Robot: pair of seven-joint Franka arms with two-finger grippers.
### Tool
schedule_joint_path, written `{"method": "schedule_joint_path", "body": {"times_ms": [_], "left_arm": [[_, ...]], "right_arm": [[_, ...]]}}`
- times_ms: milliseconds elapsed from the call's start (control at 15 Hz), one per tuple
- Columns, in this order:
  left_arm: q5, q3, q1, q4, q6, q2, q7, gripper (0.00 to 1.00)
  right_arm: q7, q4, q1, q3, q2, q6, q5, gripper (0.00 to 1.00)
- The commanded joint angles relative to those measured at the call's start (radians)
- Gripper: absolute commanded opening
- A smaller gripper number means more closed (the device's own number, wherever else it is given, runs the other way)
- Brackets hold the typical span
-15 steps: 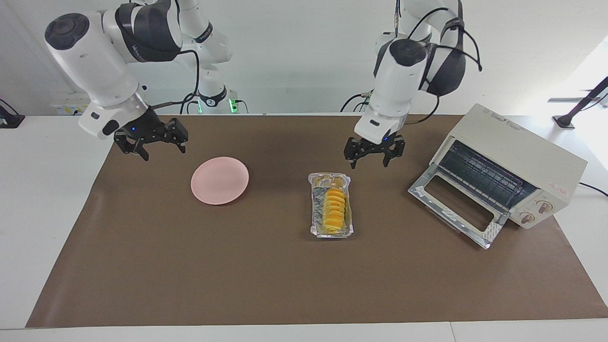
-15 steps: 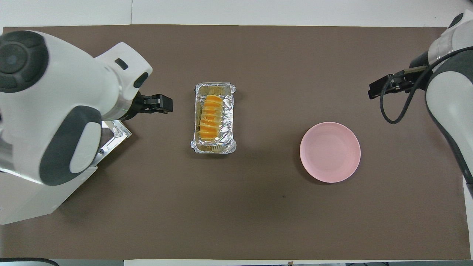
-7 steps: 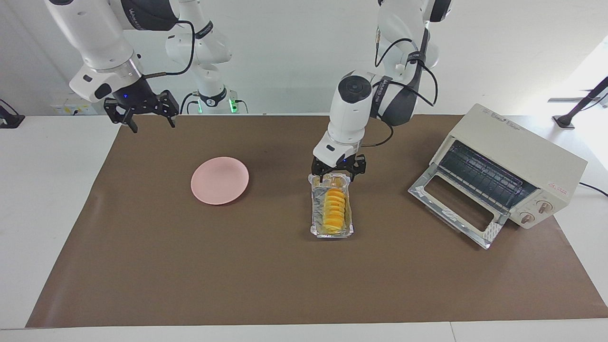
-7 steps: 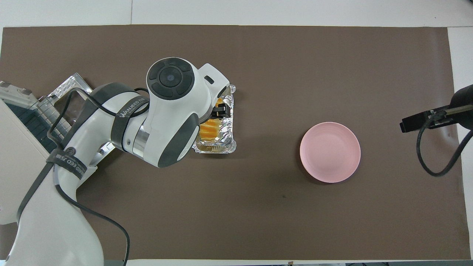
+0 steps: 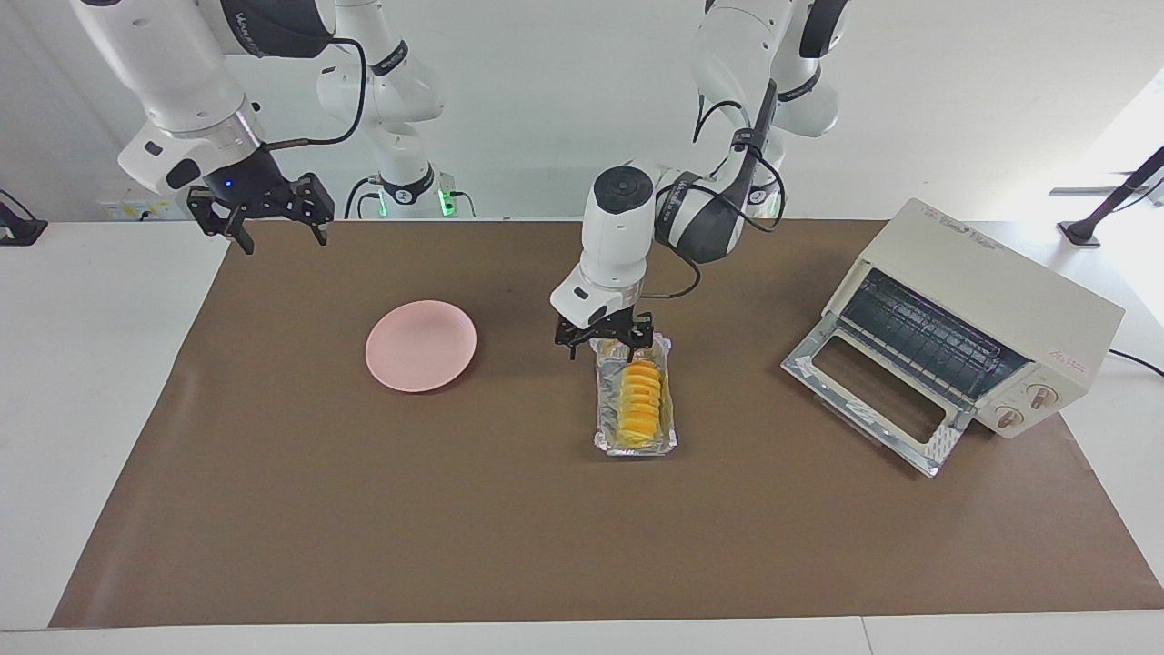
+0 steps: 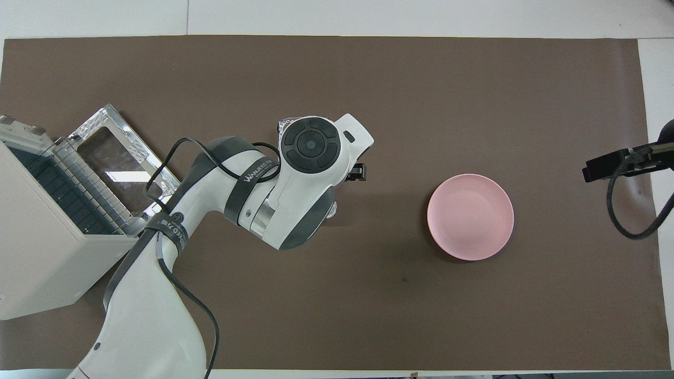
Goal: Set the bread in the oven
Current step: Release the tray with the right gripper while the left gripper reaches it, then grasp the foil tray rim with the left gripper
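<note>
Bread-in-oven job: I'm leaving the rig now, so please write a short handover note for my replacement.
Left gripper: open, low over the foil tray midway along its length, holding nothing.
Right gripper: open, waiting in the air near the right arm's end of the table.
Bread: in the foil tray, mid-table.
Oven: at the left arm's end, door down.
Pink plate: bare.
Done: door open. Left: grasp, carry, load.
</note>
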Motion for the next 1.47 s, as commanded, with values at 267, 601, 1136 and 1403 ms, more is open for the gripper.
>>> {"method": "schedule_joint_path", "body": {"times_ms": [267, 601, 1136, 1403], "left_arm": [[-0.021, 0.004, -0.003, -0.067, 0.005, -0.028, 0.021, 1.0], [-0.129, 0.008, 0.0, 0.137, -0.12, 0.1, 0.012, 1.0], [-0.096, 0.011, -0.006, 0.152, -0.094, 0.159, 0.038, 0.94], [-0.096, 0.011, -0.008, 0.121, -0.067, 0.153, 0.044, 0.93]], "right_arm": [[0.029, 0.031, -0.033, 0.021, 0.019, -0.024, 0.011, 1.0], [0.029, 0.026, -0.032, 0.02, 0.015, -0.024, 0.021, 1.0], [0.024, 0.015, -0.03, 0.02, 0.009, -0.037, 0.018, 1.0], [0.024, 0.015, -0.029, 0.02, 0.009, -0.037, 0.018, 1.0]]}}
